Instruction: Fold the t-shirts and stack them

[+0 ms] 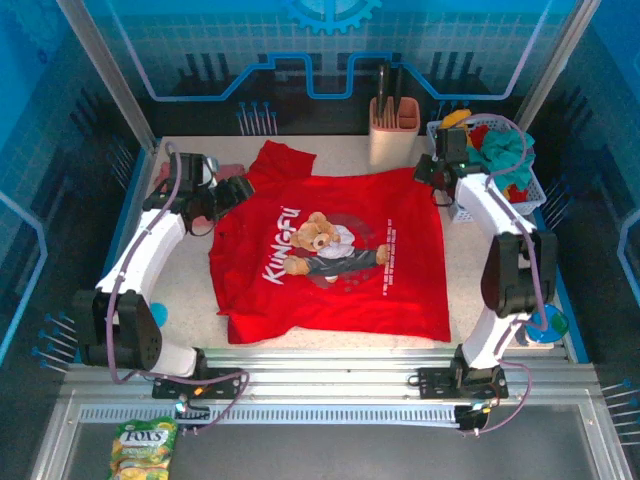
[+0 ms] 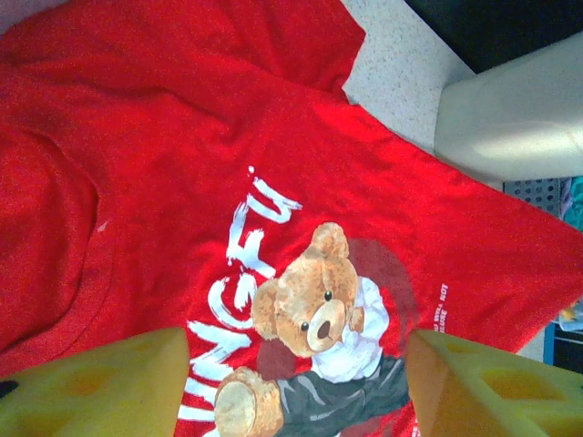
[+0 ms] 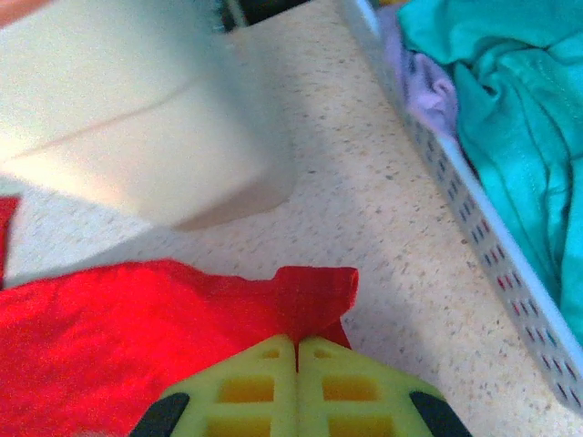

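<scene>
Red shirt lies spread at frame centre, its upper right corner pinched in the closed right gripper. The left gripper, jaws wide, partly hides a pink shirt at upper left.

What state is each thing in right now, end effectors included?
red t-shirt: spread flat, print up, unfolded.
left end effector: open, over the shirt's front.
right end effector: shut on the red t-shirt's corner.
basket: holds teal cloth.
beige holder: upright.
</scene>
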You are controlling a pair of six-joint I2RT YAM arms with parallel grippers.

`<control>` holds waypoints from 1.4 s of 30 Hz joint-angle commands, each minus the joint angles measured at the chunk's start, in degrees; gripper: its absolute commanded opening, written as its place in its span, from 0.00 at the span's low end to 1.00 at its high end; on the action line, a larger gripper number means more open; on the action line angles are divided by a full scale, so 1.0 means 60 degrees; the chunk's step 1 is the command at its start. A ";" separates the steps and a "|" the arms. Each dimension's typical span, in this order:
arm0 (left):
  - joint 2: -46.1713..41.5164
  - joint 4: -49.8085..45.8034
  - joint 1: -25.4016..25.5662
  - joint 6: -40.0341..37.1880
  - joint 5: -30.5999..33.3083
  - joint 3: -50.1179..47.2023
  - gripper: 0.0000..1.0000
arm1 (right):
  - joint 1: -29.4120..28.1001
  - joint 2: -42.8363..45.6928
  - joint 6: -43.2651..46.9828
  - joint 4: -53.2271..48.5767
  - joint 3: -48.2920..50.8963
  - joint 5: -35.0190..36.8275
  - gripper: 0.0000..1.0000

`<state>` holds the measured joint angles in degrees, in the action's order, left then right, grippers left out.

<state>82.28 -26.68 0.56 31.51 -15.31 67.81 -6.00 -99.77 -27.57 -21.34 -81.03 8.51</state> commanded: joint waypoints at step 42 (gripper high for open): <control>1.1206 -0.3611 0.2660 -0.2621 0.4121 1.2421 0.67 | -0.0461 0.4443 -0.0475 -0.0068 0.6614 -0.1686 0.00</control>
<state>147.70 -42.22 14.37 19.79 3.75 139.20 -9.19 -73.63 -29.78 -21.82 -40.21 0.56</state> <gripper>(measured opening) 0.670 0.062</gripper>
